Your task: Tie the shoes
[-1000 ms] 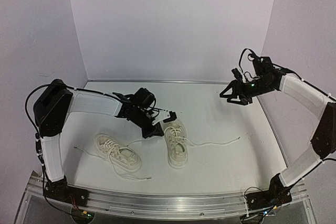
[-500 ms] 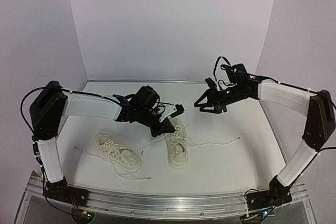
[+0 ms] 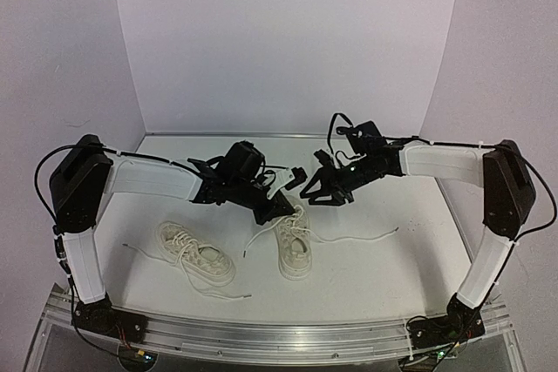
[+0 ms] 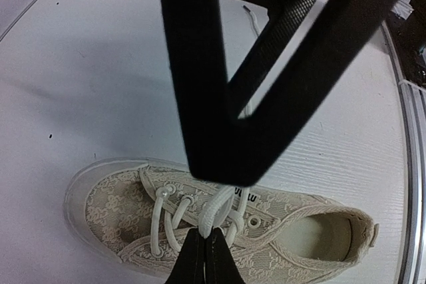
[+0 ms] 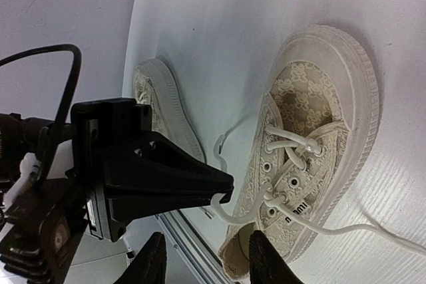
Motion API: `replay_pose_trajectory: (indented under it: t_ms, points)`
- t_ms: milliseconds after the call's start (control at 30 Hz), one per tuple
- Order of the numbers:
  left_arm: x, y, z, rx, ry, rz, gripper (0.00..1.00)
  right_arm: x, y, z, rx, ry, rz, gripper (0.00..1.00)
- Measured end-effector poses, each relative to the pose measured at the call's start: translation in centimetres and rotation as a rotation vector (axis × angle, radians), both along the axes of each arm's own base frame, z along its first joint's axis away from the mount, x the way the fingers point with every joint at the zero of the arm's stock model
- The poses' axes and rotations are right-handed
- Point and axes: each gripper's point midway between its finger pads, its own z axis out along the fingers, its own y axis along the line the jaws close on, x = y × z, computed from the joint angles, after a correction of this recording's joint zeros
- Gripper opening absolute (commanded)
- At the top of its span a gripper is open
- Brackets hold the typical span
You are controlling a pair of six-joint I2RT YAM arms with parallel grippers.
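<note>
On the table, overhead view: both sneakers lie between the centre and the near edge. The left sneaker sits toward the left edge, and the centre sneaker points its toe at the far edge. The left gripper hangs just over the toe end of the centre sneaker, with the right gripper just beside it, toward the far-right corner. A free lace end trails from the centre sneaker toward the right edge.

Left wrist view: the left gripper is pinched fully together on a lace, lifted as a short loop from the upper eyelets of the centre sneaker. Raising the loop probably presents it clear of the canvas for the other arm. The sneaker opening shows only its insole; nothing lies inside. A black angular part, very close to the lens and most likely a finger of the right gripper, blocks the upper view.

Right wrist view: the right gripper has its jaws moderately apart with nothing between them. It faces the left gripper, whose tip holds the lace above the centre sneaker. This gap suits a grasp on the raised strand. The left sneaker lies beyond, untouched, its laces loose.
</note>
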Motion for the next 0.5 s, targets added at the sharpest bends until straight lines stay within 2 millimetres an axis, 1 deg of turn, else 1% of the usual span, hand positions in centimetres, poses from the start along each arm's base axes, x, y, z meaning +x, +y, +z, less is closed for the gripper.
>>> replay_pose_trajectory:
  t_ms: [167, 300, 500]
  points:
    - [0.1, 0.1, 0.0, 0.003, -0.004, 0.007, 0.0, -0.7, 1.1, -0.8, -0.001, 0.022, 0.034, 0.34]
    - [0.1, 0.1, 0.0, 0.003, -0.005, 0.007, 0.0, -0.7, 1.9, -1.5, -0.005, 0.03, 0.05, 0.28]
    - [0.1, 0.0, 0.0, 0.002, -0.005, 0.007, 0.01, -0.5, 2.4, -2.4, -0.014, 0.041, 0.057, 0.13]
